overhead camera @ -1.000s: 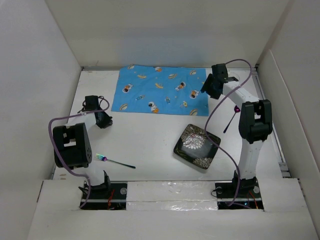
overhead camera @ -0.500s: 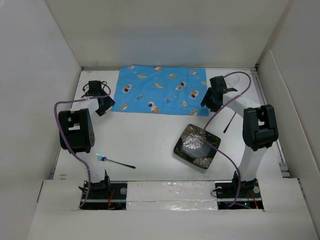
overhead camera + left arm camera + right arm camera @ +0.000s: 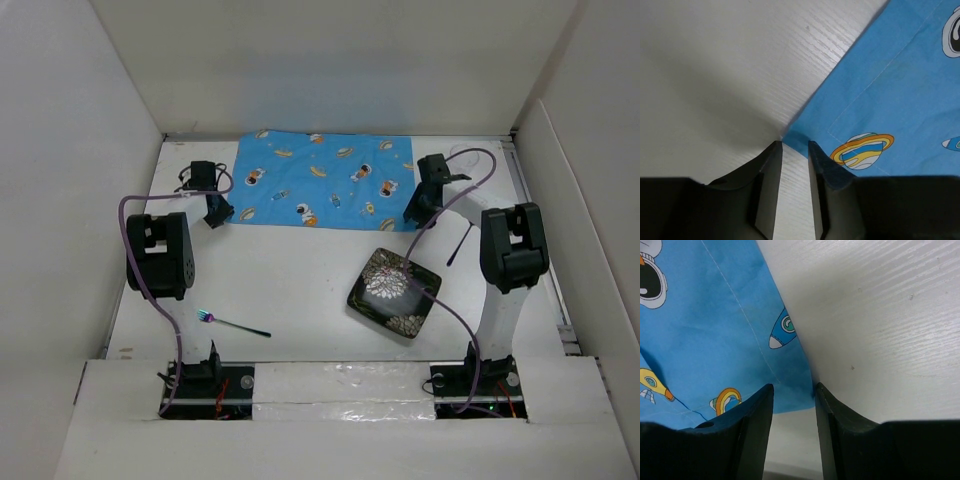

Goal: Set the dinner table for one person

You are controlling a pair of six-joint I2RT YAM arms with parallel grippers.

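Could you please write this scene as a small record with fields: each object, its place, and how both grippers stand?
dinner table: white, matte
cloth: blue, space cartoons, flat at far middle
plate: black, square, flowered, right of centre, off the cloth
fork: near left, on bare table
thin dark utensil: right of the plate
left gripper: jaws apart at cloth's near left corner
right gripper: jaws apart at cloth's near right corner
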